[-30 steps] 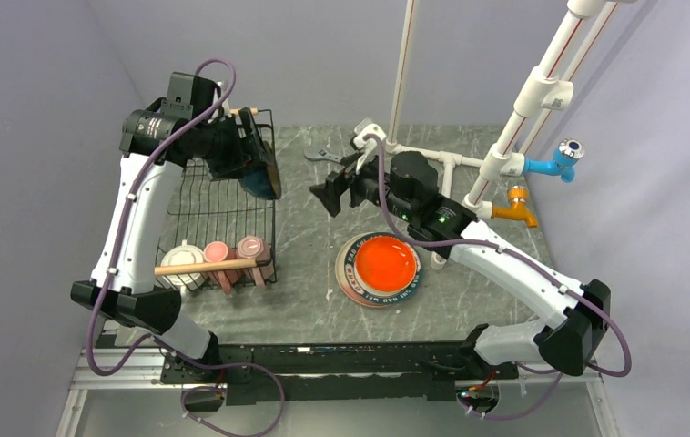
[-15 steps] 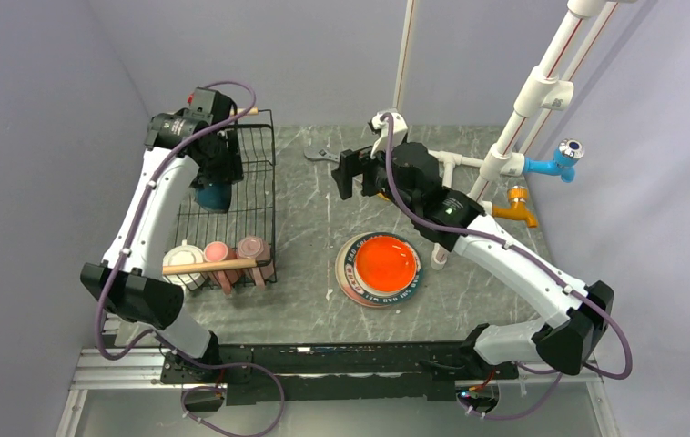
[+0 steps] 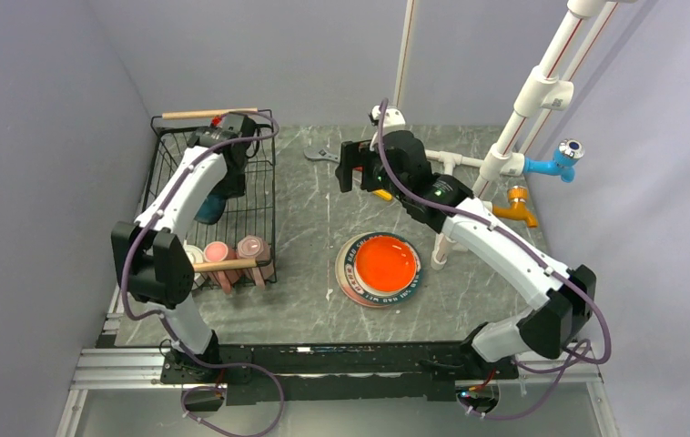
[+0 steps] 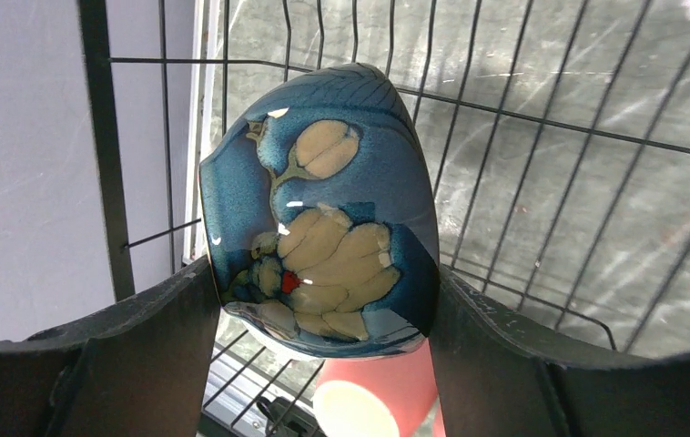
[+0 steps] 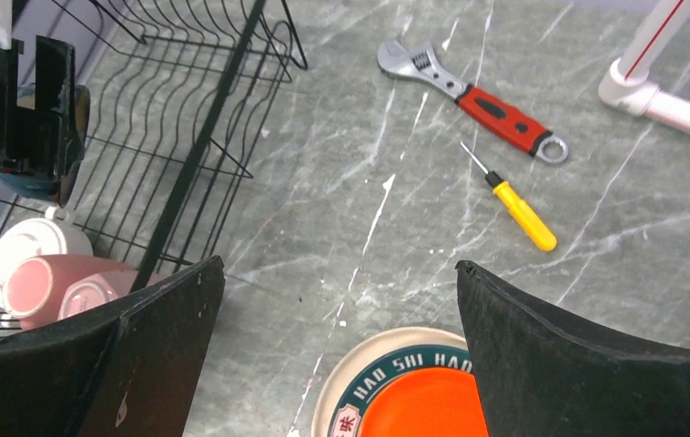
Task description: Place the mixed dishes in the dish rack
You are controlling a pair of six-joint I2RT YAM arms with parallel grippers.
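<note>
Edgewise, teal bowl (image 4: pixel 319 209) inside dish rack (image 4: pixel 97 137)

- Top view: the light is bright, even and diffuse, and comes from above. The table (image 3: pixel 305 300) carries only soft, faint shadows.
- The orange plate (image 3: pixel 385 260) is strongly saturated, with most surface detail washed out.
- Left wrist view: the glazed bowl (image 4: pixel 323 209) is sharp and shows small white glints. The pink mug (image 4: pixel 378 396) at the bottom edge is slightly soft.
- Both wrist views: the fingers (image 4: pixel 141 355) in the foreground render nearly black, with little detail.
- Right wrist view: the table veins are in focus, and the wrench (image 5: pixel 469 96) has a gleam on its metal head.
</note>
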